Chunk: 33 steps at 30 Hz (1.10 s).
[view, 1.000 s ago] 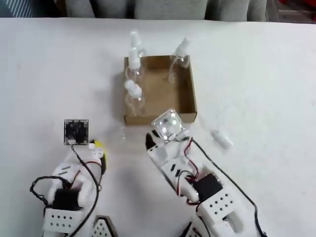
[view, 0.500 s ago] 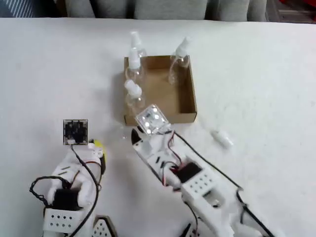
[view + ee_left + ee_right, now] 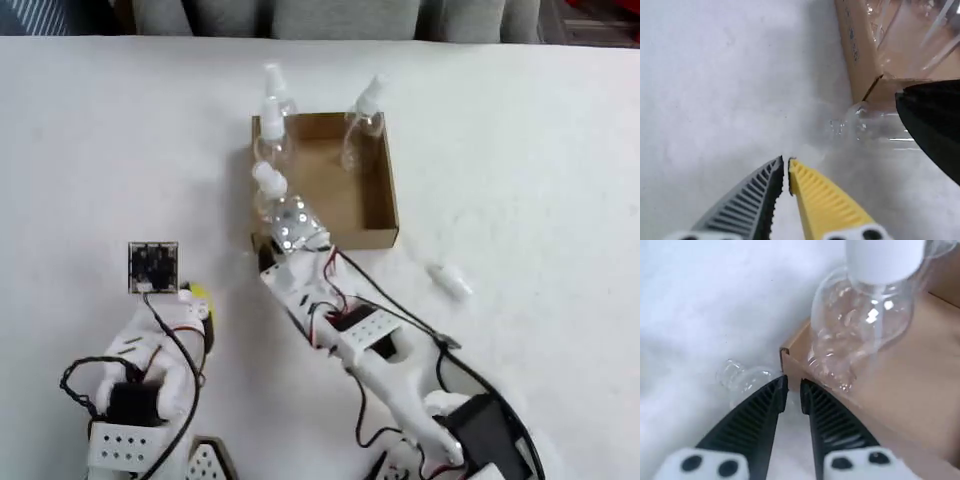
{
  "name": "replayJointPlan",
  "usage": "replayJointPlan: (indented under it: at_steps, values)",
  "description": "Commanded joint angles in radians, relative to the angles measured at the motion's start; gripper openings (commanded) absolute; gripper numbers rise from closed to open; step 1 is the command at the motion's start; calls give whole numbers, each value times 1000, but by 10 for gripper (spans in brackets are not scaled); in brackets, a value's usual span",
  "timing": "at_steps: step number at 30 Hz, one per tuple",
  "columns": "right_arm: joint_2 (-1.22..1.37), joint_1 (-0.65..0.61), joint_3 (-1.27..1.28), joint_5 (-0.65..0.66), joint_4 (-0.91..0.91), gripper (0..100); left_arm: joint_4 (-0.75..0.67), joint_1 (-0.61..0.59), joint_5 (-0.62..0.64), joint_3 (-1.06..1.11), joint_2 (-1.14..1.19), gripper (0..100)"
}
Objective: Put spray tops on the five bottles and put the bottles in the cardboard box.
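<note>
- The cardboard box (image 3: 384, 180) sits open on the white counter (image 3: 520, 150), in front of both arms.
- Three clear bottles with white spray tops stand in a row along the box's left wall: the back bottle (image 3: 273, 95), the middle bottle (image 3: 270, 145) and the front bottle (image 3: 268, 182).
- The back bottle seems to stand in the rear left corner, though the high view does not show whether its base is inside the wall or just behind it.
- A fourth capped bottle (image 3: 358, 125) stands in the rear right corner, leaning a little against the right wall.
- An uncapped bottle (image 3: 742, 376) lies on its side on the counter, just outside the box's front left corner.
- A loose spray top (image 3: 450, 280) lies on the counter to the right of the box, well apart from the uncapped bottle.
- The right gripper (image 3: 792, 385) hangs over the box's front left corner, between the uncapped bottle and the front bottle. Its black fingers are drawn almost together with a thin slit between them, and they hold nothing.
- The left gripper (image 3: 786, 162) is low over bare counter to the left of the box, pointing towards the uncapped bottle. Its grey and yellow fingers meet at the tips and hold nothing.
</note>
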Motion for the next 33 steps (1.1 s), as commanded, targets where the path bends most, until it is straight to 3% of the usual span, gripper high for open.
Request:
replayJointPlan:
  at_steps: [1, 9, 19, 26, 33]
  values:
    - [13, 16, -23, 0, -8, 16, 2, -8, -14, -2, -10, 23]
    - [-120, -53, 20, 2, 216, 16, 2, -8, -14, -2, -10, 23]
    - [-621, -84, 31, 6, 727, 21, 2, -8, -14, -2, -10, 23]
    - [-828, -153, -18, 230, 886, 23, 0, -8, -14, -2, -10, 23]
    - [-713, -231, -75, 348, 961, 229, 0, -8, -14, -2, -10, 23]
